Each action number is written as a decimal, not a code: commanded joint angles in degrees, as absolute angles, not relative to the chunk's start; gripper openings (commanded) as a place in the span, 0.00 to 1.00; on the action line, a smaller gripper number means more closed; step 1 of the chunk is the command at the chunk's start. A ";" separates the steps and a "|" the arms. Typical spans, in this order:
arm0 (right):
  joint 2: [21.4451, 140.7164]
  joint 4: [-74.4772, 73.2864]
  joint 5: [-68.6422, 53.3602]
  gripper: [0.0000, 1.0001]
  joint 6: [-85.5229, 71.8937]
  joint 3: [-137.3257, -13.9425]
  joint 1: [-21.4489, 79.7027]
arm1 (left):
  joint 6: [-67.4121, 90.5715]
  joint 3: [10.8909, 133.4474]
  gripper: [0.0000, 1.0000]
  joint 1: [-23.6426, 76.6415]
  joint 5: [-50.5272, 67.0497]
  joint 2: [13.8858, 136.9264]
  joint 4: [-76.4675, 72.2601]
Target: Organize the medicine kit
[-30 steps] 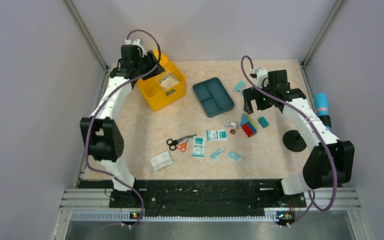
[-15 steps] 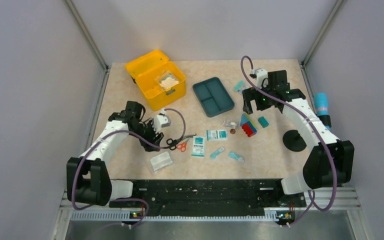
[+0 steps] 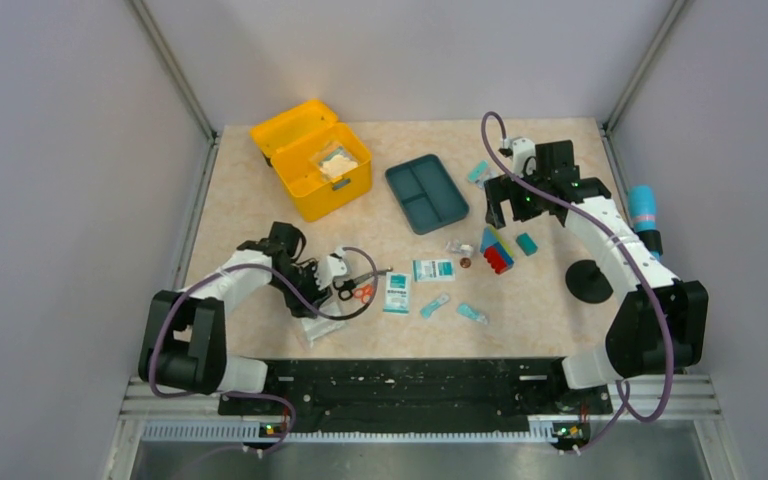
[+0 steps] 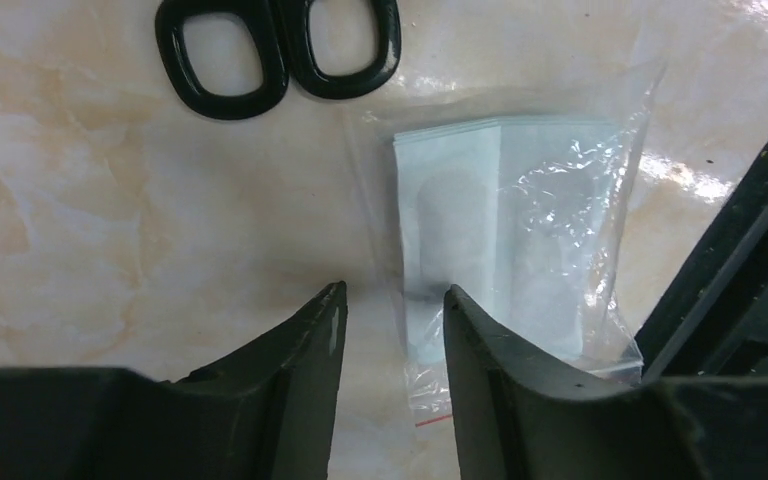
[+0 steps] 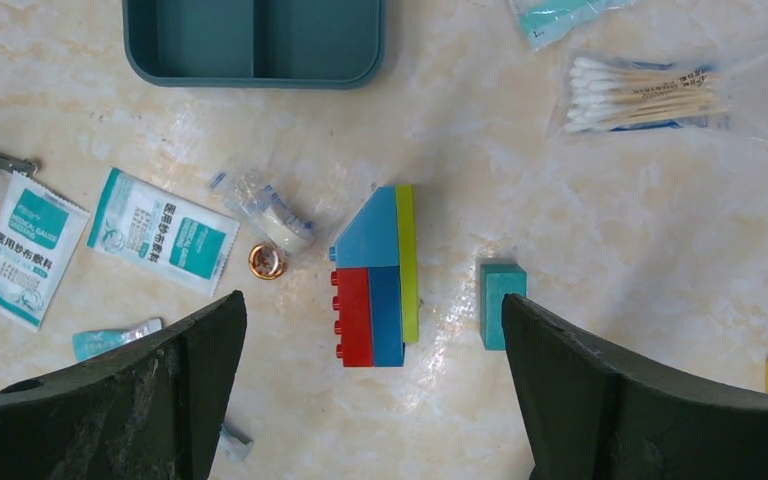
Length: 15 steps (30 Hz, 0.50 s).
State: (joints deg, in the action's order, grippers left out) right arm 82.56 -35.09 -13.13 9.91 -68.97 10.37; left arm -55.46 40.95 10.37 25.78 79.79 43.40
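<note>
Black jaws of the left gripper (image 4: 392, 295) stand partly apart, clamped on nothing, one over the edge of a clear bag of folded gauze (image 4: 500, 240), with black scissors handles (image 4: 280, 50) beyond. The right gripper (image 5: 372, 300) gapes wide above a stack of coloured blocks (image 5: 375, 280), holding nothing. The yellow medicine kit (image 3: 335, 195) sits lid-open at the far left of the table (image 3: 260, 230), with a teal tray (image 3: 426, 192) beside it.

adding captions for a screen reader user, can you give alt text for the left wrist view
Close overhead view of a clear plastic bag holding a folded white pad, lying flat on a marbled beige table. The left arm's two dark fingers stand apart at the bottom, by the bag's edge. Black scissor handles show at the top.
</note>
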 commanded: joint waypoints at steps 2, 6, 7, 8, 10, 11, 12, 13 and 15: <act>80.51 -33.37 -12.40 0.96 10.46 -68.22 10.92 | -51.44 37.26 0.34 14.16 21.84 80.01 34.39; 80.34 -33.49 -12.18 0.96 10.62 -68.01 10.92 | -50.49 38.25 0.00 15.56 21.41 81.04 36.80; 80.41 -33.59 -12.14 0.96 10.63 -67.97 10.84 | -50.08 39.29 0.00 15.51 21.73 80.69 37.98; 80.42 -33.73 -12.13 0.96 10.59 -67.99 10.90 | -50.06 40.07 0.00 15.47 21.85 80.01 38.74; 80.61 -33.83 -12.26 0.96 10.63 -68.07 10.90 | -51.30 41.49 0.00 14.92 23.04 77.68 40.15; 80.72 -33.83 -12.30 0.96 10.57 -68.05 10.93 | -51.64 41.97 0.00 14.55 23.56 76.29 40.36; 80.94 -33.85 -12.38 0.96 10.55 -68.18 10.91 | -51.93 42.52 0.00 14.32 24.02 74.95 40.63; 81.00 -33.80 -12.47 0.96 10.55 -68.30 10.91 | -51.95 43.06 0.00 14.17 24.36 73.77 40.99; 81.21 -33.84 -12.50 0.96 10.55 -68.51 10.90 | -51.33 44.89 0.01 14.11 25.23 72.48 42.78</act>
State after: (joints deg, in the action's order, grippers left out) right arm 82.54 -35.11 -12.62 10.04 -68.12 10.37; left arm -51.18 40.45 14.61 22.68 76.86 39.68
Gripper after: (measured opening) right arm 0.965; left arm 0.010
